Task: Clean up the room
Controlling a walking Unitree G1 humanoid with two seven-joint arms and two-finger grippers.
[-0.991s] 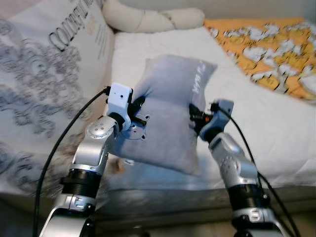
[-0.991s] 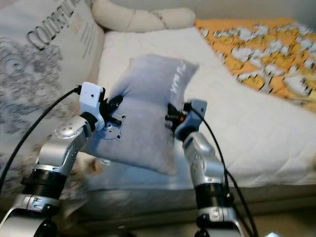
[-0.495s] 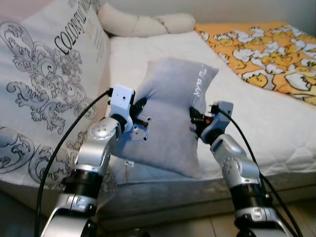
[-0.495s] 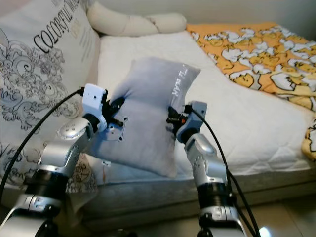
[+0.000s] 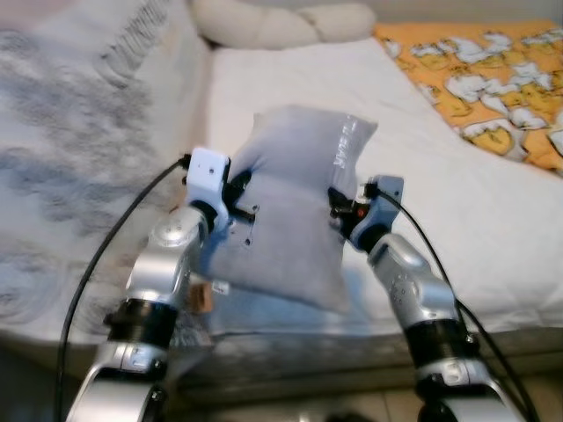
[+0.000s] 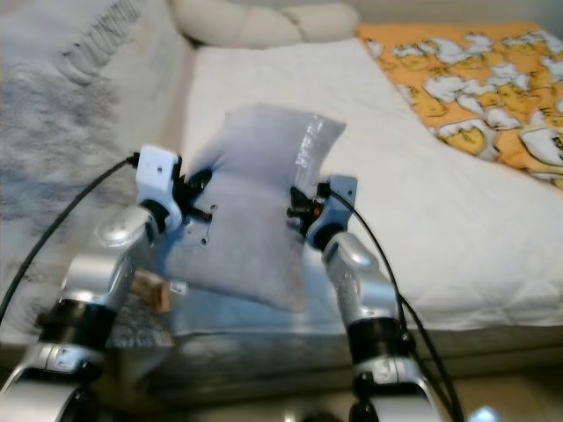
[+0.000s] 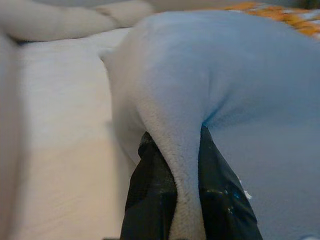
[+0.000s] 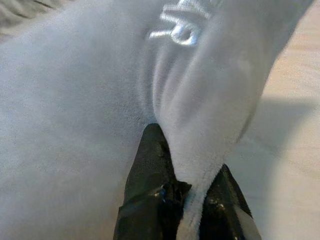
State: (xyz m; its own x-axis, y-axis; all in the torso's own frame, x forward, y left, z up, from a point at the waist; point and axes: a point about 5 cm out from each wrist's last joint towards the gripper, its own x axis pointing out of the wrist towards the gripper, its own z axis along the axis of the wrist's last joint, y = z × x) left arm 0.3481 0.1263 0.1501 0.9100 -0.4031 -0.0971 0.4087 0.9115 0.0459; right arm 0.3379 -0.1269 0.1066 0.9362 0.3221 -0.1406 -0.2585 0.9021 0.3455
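Observation:
A pale grey-blue cushion with silver lettering hangs above the front edge of the white mattress, held up between both arms. My left gripper is shut on the cushion's left edge; the left wrist view has a fold of cushion pinched between its black fingers. My right gripper is shut on the cushion's right edge, where the cushion bulges over its fingers.
A large white printed pillow leans at the left. A cream bolster lies at the bed's head. An orange patterned blanket covers the far right. A small brown item sits by the mattress edge below the left arm.
The camera has shifted and blurred, so the whole scene has moved in the picture. Both grippers still hold the cushion in the same pose relative to each other.

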